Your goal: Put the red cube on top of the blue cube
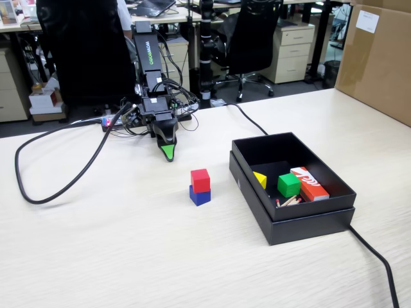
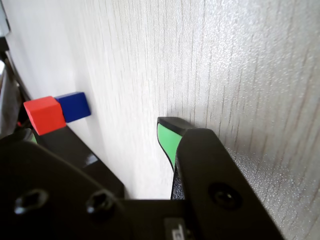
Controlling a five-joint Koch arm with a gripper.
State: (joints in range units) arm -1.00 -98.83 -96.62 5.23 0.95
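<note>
The red cube (image 1: 200, 179) sits atop the blue cube (image 1: 200, 196), black box (image 1: 302, 224) beside (hand (image 1: 167, 153) empty, gap unclear).

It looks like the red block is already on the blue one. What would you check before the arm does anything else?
1. red cube sits on blue cube: ok.
2. Stack squarely aligned: not ok, the red one is slightly offset in the fixed view.
3. gripper clear of the stack: ok, it is apart from the cubes.
4. Jaws empty: ok.
5. Jaws open or shut: cannot tell.
6. black box clear of the stack: ok.
</note>
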